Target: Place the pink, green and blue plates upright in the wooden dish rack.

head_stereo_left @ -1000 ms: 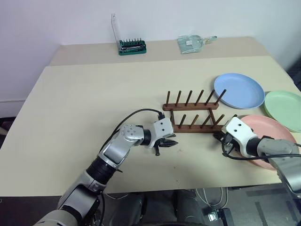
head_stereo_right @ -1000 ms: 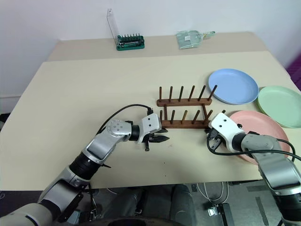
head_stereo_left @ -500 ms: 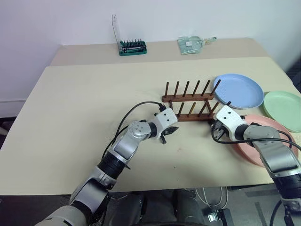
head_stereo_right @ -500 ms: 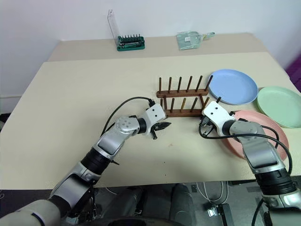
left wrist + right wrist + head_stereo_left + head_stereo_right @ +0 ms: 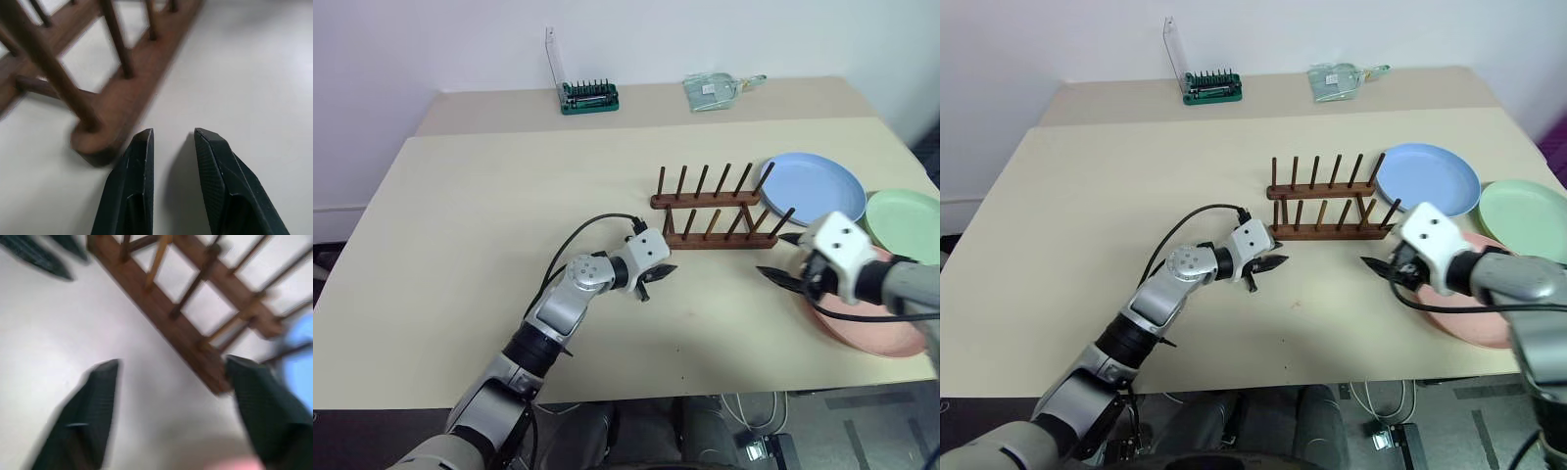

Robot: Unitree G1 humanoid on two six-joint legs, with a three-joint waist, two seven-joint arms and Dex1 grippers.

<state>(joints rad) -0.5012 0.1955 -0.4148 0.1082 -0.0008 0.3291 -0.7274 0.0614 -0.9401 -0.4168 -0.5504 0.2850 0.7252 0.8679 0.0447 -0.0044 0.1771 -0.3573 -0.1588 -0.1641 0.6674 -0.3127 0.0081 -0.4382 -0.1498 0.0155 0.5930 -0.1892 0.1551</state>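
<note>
The wooden dish rack (image 5: 715,211) stands empty on the table (image 5: 489,215). The left gripper (image 5: 657,277), fingers slightly apart, sits beside its left end; the right gripper (image 5: 781,262), spread wide, hovers near its right end, over the pink plate (image 5: 871,328).

Left claw (image 5: 658,274) nearly shut and empty, right claw (image 5: 781,260) spread wide

The pink plate (image 5: 871,318) beside the wooden dish rack (image 5: 717,208) is partly hidden behind the right gripper (image 5: 783,259) and its arm, and the green plate (image 5: 906,220) beyond it is cut off by the picture's edge. In the right wrist view the rack's far end and the blue plate (image 5: 299,352) past it are blurred.
</note>
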